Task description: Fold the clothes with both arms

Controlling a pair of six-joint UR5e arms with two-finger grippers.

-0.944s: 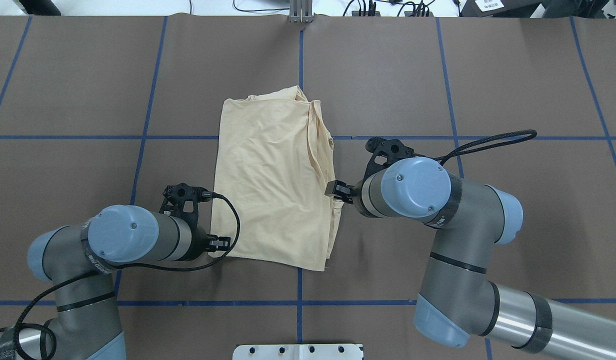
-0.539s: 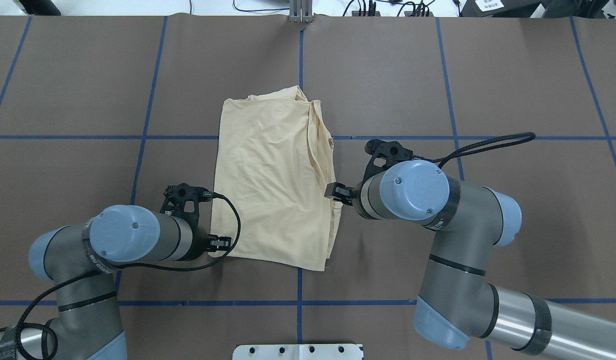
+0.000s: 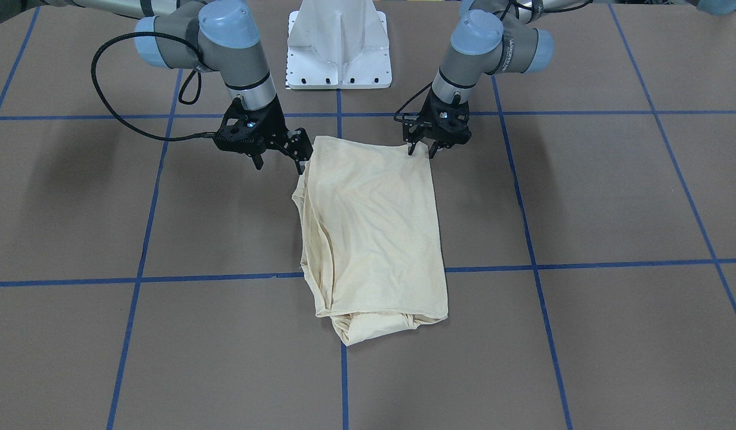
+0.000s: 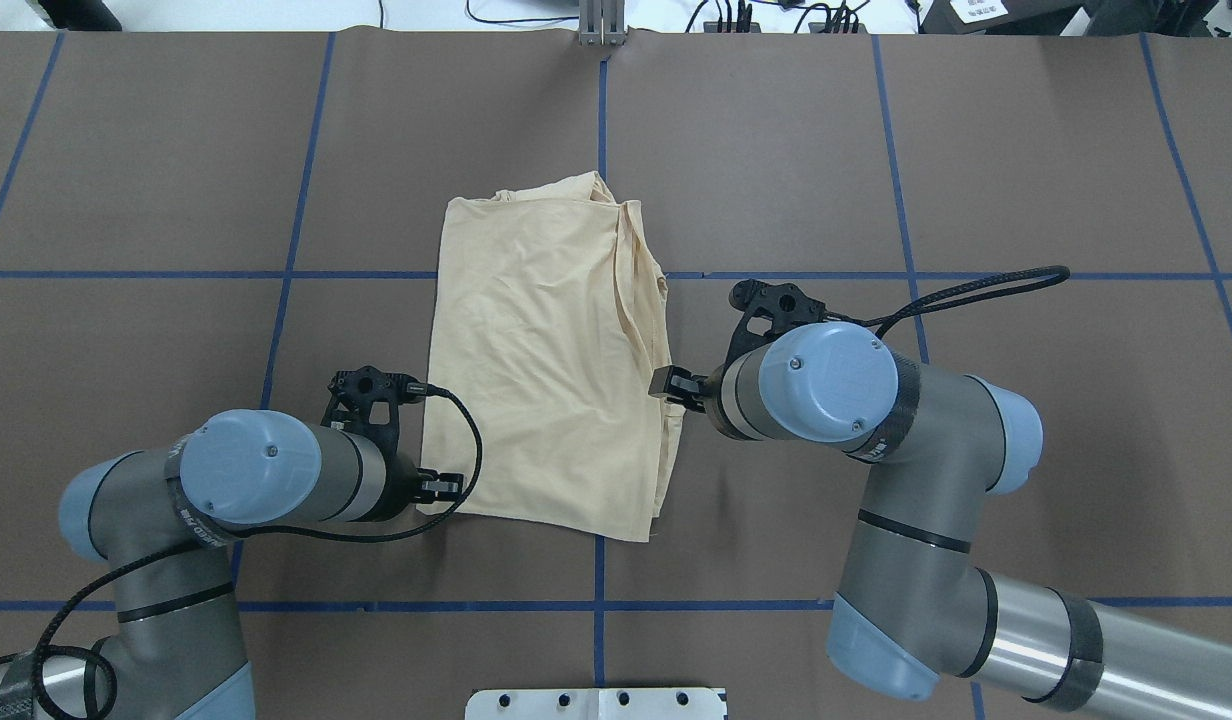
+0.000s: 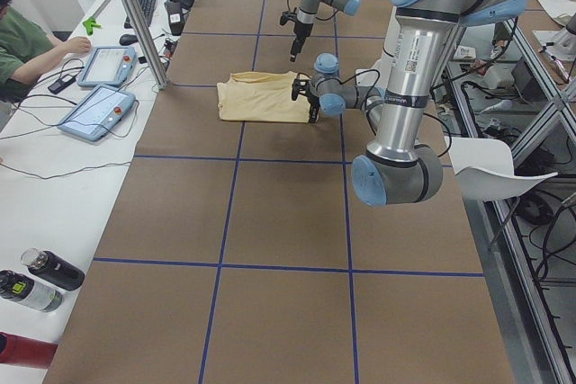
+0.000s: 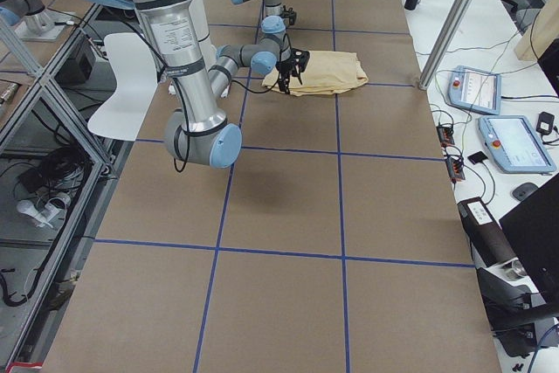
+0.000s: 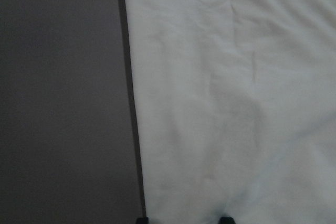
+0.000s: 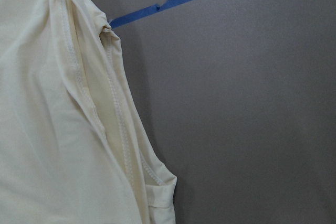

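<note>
The cream-yellow T-shirt (image 4: 546,370) lies folded into a long rectangle at the table's middle, also in the front view (image 3: 374,227). Its print and neck label are hidden. My left gripper (image 3: 423,151) is open and low over the shirt's near left corner. In the left wrist view its fingertips (image 7: 140,220) stand apart over the shirt's edge (image 7: 236,87). My right gripper (image 3: 279,165) is open beside the shirt's right edge, where stitched hems are stacked (image 8: 113,129). In the overhead view the left gripper (image 4: 438,487) and right gripper (image 4: 668,383) flank the shirt.
The white pedestal base (image 3: 338,45) stands at the robot's side of the brown table (image 4: 1026,150), which is marked with blue tape lines. Beyond the table's far edge are a metal post (image 5: 135,15), control tablets (image 5: 94,110), bottles (image 5: 36,276) and a seated operator (image 5: 22,42).
Nothing: the right arm has not moved. The shirt and the left arm stand as before.
</note>
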